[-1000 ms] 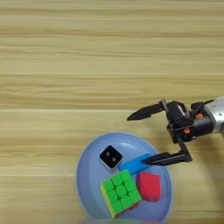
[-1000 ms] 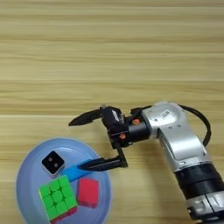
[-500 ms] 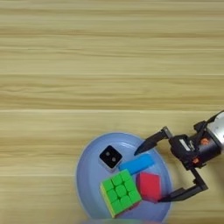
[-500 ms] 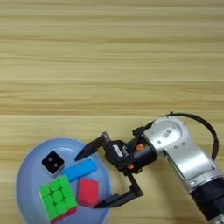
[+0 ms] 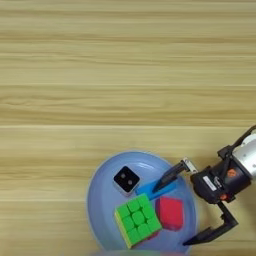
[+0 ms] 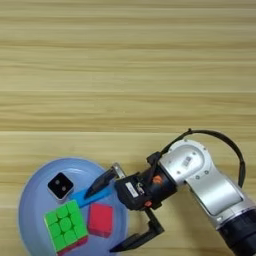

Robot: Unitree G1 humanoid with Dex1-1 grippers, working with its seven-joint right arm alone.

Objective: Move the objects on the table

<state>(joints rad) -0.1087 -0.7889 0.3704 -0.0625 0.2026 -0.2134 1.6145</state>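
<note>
A light wooden table (image 6: 125, 60) fills the scene, its plank grain running left to right, with everything crowded into the near left corner. There a large round pale-blue plate (image 6: 35, 175) holds all four objects. The robot's silver forearm (image 6: 210, 185) reaches in from the lower right and ends at the plate's right rim.

The right gripper (image 6: 107, 217) stands wide open and holds nothing. Its upper black finger lies with its tip over the flat blue block (image 6: 82, 196), while the lower finger reaches toward the plate's near right edge.

Between those two fingers, and just to the robot's left of the gripper's body, sits the red cube (image 6: 100, 220). It looks like the object best lined up for a grasp, since the open fingers straddle it from the right. I cannot tell whether the upper fingertip touches the blue block or only hangs above it.

The green-topped puzzle cube (image 6: 65, 226) lies just beside the red cube on its far side from the gripper, touching it or nearly so. The blue block's long axis slants from lower left to upper right, pointing toward the gripper. The small white cube with a black face (image 6: 60, 185) sits farthest off, at the plate's upper left.
</note>
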